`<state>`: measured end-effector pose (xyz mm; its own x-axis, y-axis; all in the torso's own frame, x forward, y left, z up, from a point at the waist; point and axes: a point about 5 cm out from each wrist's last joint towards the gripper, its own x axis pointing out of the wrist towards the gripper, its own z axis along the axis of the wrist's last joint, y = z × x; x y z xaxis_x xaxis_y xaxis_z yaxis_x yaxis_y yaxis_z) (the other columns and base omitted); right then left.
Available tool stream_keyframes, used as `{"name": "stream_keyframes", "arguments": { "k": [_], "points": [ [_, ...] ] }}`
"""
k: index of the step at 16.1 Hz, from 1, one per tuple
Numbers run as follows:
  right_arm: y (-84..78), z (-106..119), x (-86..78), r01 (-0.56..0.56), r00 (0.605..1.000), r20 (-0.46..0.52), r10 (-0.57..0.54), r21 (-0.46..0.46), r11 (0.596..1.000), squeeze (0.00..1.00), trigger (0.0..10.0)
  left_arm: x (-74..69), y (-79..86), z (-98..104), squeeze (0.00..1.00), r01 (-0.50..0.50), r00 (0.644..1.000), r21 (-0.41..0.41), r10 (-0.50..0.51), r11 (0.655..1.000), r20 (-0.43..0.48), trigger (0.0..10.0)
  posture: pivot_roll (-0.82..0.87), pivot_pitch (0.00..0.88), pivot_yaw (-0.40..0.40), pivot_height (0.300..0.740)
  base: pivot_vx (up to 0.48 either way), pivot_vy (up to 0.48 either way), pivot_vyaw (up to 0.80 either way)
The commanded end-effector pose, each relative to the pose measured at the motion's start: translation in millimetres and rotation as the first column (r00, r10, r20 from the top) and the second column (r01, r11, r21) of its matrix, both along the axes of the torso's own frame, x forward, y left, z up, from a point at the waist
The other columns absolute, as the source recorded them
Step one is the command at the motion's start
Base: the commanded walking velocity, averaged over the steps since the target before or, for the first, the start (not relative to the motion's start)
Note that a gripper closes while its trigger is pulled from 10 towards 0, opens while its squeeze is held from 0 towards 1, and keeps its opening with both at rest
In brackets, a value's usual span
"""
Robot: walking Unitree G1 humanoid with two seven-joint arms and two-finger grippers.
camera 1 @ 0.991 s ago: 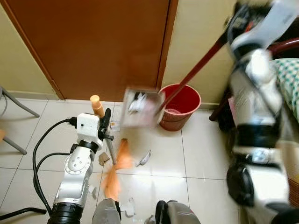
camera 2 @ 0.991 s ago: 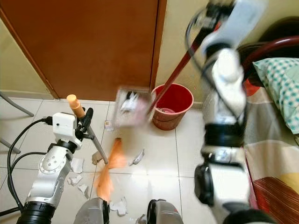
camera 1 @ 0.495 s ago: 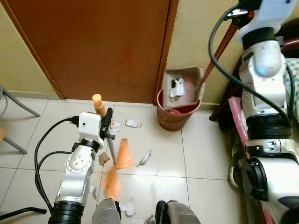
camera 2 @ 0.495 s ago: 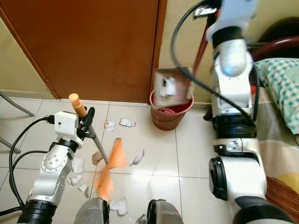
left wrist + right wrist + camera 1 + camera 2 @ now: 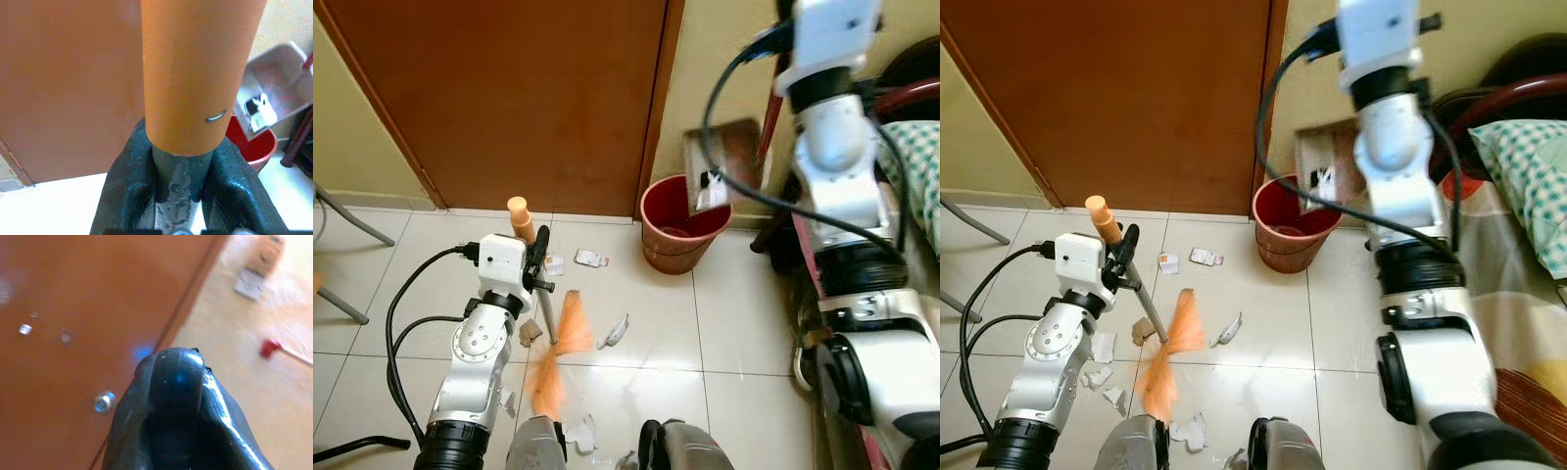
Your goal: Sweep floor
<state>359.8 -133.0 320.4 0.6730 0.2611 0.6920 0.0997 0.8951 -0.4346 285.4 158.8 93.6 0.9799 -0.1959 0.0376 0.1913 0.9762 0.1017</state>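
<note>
Above the red bin by the door, the dustpan hangs tilted with paper scraps in it, its handle clenched in the right gripper. Left gripper grasps the broom, whose orange bristles rest on the tiles among scattered scraps.

The broom has bright orange bristles and an orange handle tip — the bucket by the brown door is red. White scraps lie on pale, shiny tiles — the pillow is green-and-white checked.
</note>
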Motion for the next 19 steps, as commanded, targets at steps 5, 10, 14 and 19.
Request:
{"name": "stream_keyframes", "arguments": {
  "k": [5,10,14,19],
  "points": [
    [25.7,-18,-6.2,-0.057,0.996,0.058,0.065,-0.122,0.991,0.0,10.0,-4.0,-0.9,-12,0.0,-0.008,0.998,0.002,0.008,1.0,-0.061,10.0,0.03,0.096,-0.048,0.74,0.0,0.0,0.0],
    [39.5,-44,-8.3,-0.104,0.994,0.012,0.108,-0.192,0.976,0.0,10.0,-3.6,-1.6,-11,0.0,-0.009,0.998,-0.001,0.009,1.0,-0.059,10.0,0.03,0.097,-0.056,0.74,0.0,0.0,0.0],
    [43.5,-53,-12.0,-0.122,0.992,0.01,0.128,-0.227,0.966,0.0,10.0,-2.7,-2.1,-11,0.0,-0.012,0.998,-0.003,0.011,1.0,-0.057,10.0,0.02,0.096,-0.058,0.74,0.0,0.0,0.0],
    [46.8,-54,-14.7,-0.133,0.989,0.035,0.146,-0.249,0.959,0.0,10.0,-2.1,-2.9,-11,0.0,-0.01,0.998,-0.001,0.01,1.0,-0.054,10.0,0.02,0.093,-0.059,0.74,0.0,0.0,0.0]
  ]
}}
